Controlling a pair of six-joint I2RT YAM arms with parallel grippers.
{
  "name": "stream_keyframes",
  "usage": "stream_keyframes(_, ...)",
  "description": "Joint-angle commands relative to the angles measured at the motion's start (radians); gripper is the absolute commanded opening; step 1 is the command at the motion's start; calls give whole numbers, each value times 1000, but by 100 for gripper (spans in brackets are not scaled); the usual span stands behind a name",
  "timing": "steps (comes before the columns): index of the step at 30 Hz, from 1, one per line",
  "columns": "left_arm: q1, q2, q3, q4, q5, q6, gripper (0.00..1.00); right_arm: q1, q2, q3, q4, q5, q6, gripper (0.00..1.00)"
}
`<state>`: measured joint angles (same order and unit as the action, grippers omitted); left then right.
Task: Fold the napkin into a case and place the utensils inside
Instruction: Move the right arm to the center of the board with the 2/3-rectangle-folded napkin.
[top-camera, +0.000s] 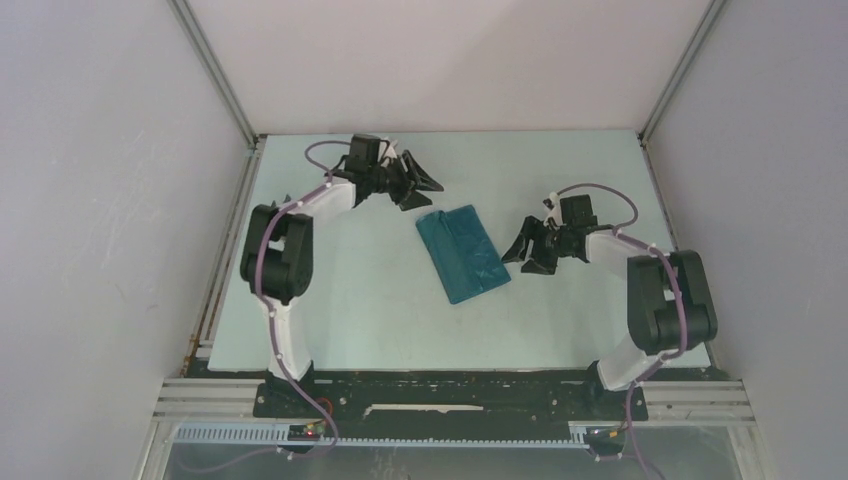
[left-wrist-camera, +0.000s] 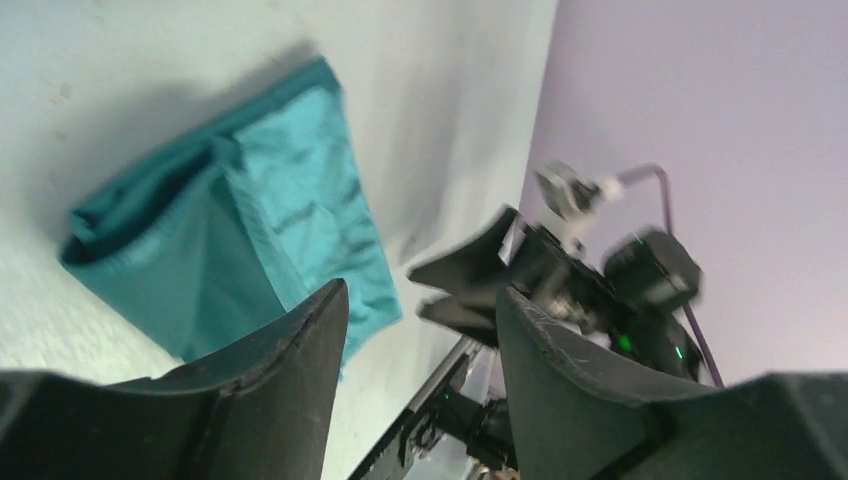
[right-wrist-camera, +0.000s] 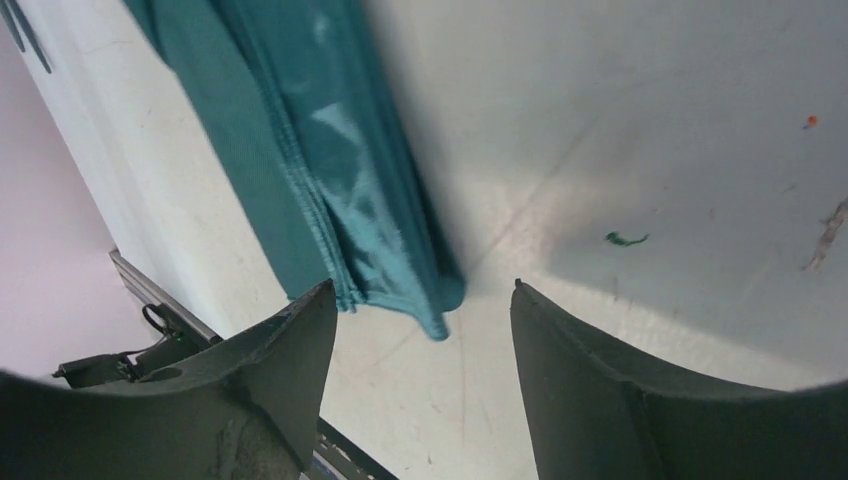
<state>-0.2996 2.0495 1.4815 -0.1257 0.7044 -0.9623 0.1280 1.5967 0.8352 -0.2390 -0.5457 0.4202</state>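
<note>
The teal napkin (top-camera: 463, 251) lies folded into a narrow oblong case at the middle of the table, slanting from far left to near right. It also shows in the left wrist view (left-wrist-camera: 240, 235) and the right wrist view (right-wrist-camera: 310, 170). My left gripper (top-camera: 420, 182) is open and empty, just beyond the case's far end. My right gripper (top-camera: 525, 254) is open and empty, just right of the case's near end. The utensils are partly in view at the table's left, mostly hidden by my left arm.
The pale table (top-camera: 350, 300) is walled by white panels on three sides. A black and metal rail (top-camera: 450, 390) runs along the near edge by the arm bases. Small specks mark the table in the right wrist view (right-wrist-camera: 625, 238).
</note>
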Motion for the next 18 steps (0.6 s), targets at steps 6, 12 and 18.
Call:
stream_keyframes(6,-54,-362,-181,-245,-28,273,68,-10,136,9,78,-141,-7,59)
stream_keyframes(12,-134,-540,-345,-332,-171,352,69,2,155,-10,115,-154,26,27)
stream_keyframes(18,-281,-681,-483,-325,-349,405,71,111,54,-182,320,-196,268,6)
